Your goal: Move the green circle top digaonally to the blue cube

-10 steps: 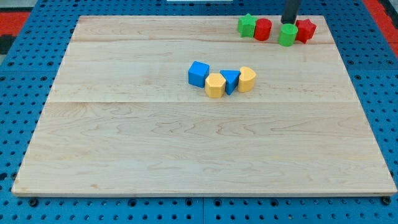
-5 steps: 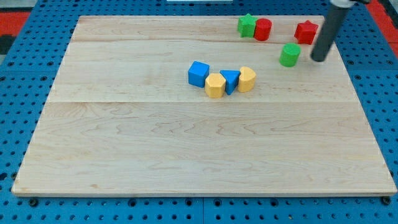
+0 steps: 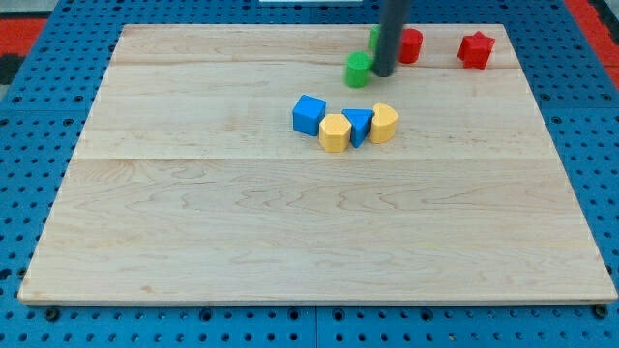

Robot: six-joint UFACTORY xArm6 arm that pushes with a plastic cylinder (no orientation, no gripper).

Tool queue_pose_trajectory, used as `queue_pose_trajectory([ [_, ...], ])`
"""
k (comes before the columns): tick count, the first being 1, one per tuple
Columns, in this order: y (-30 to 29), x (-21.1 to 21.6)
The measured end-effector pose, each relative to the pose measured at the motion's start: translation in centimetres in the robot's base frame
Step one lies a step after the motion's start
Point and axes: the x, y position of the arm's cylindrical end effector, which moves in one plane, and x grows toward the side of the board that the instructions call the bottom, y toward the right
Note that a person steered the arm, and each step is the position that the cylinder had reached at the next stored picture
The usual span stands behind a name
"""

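My tip (image 3: 383, 73) sits at the top of the counter (image 3: 193, 251), touching or just beside the view's-right face of the green circle (image 3: 359, 70); contact cannot be confirmed, the rod covers that edge. No gripper on this rig, only the bare rod, so nothing is held and there are no jaws to read wide or narrow. Blue cube (image 3: 309, 114) lies below and to the view's left of my tip, near but apart from the green circle. Judgement: the circle is close to its goal, roughly up and to the view's right of the cube. Risks from here: a push carried too far toward the view's left takes the circle past the diagonal, straight above the cube or beyond. A push angled toward the view's bottom could drive it into the cube, or into the yellow block (image 3: 335, 132), blue triangular block (image 3: 359, 126) and second yellow block (image 3: 384, 123) chained beside it, and shift the reference. A round block may roll off my tip if struck off-centre. Behind the rod, a green block (image 3: 376, 37) is mostly hidden and a red cylinder (image 3: 411, 45) stands just to the view's right of my tip; a careless retreat could clip either. Red star (image 3: 475, 48) is well apart.
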Motion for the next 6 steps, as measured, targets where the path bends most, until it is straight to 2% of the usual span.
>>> queue_pose_trajectory([
  [1, -7.6, -1.6],
  [4, -4.0, -9.7],
  [6, 1.3, -9.6],
])
